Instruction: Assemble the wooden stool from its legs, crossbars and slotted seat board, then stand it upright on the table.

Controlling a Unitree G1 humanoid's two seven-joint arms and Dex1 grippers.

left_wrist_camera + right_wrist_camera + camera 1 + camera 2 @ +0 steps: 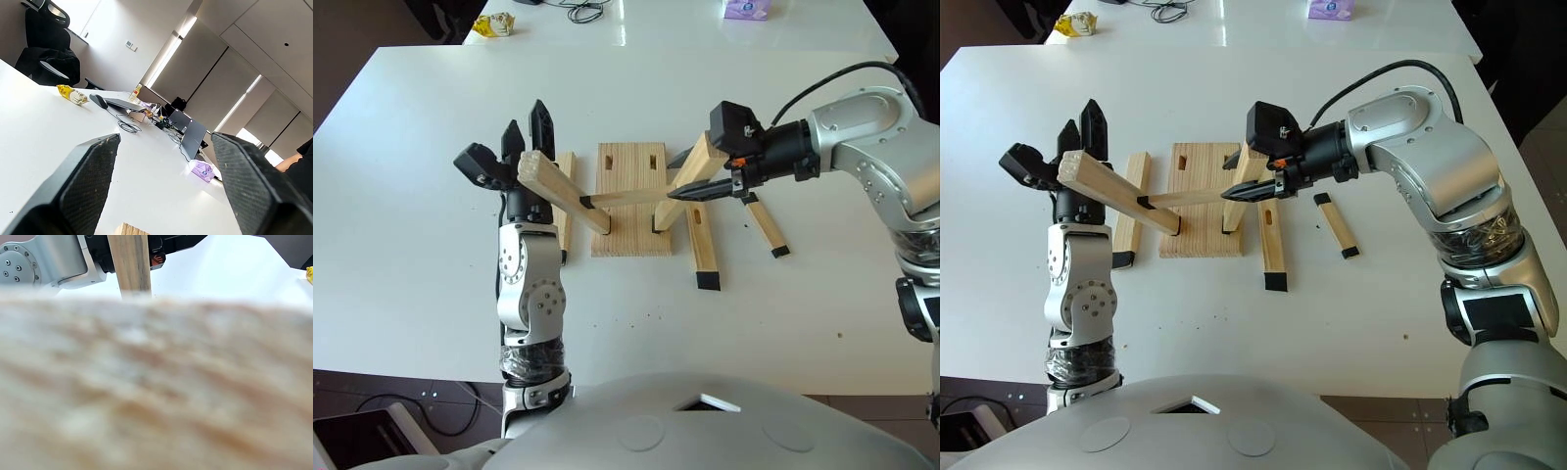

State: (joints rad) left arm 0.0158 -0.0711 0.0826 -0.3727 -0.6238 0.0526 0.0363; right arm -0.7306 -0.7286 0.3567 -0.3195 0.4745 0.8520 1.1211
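- desk (411, 196): carries all the parts; positions below are given relative to the seat board.
- left end effector (528, 123): just left of the seat board, forearm running straight away from the robot, tips pointing away. Its fingers (88, 181) are spread apart, not clamped on anything. Judging by the pose, it acts as a prop.
- left frame leg (558, 186): upper end leans on that end effector, foot down on the seat board's left side. The tilt keeps the joint reachable.
- spare leg (1128, 230): flat on the desk, just beside the seat board's left edge.
- seat board (628, 235): flat on the desk, slots facing up, the near two holding the frame legs.
- crossbar (631, 199): spans above the seat board and links both frame legs.
- right frame leg (707, 159): foot on the seat board's right side, leaning out to the right.
- right end effector (677, 195): comes in from the right, elbow out, wrist level. It looks pinched closed on the right frame leg near its upper end, probably steadying the frame.
- slotted leg (702, 250): flat, just right of the seat board.
- short bar (766, 227): flat, further right.
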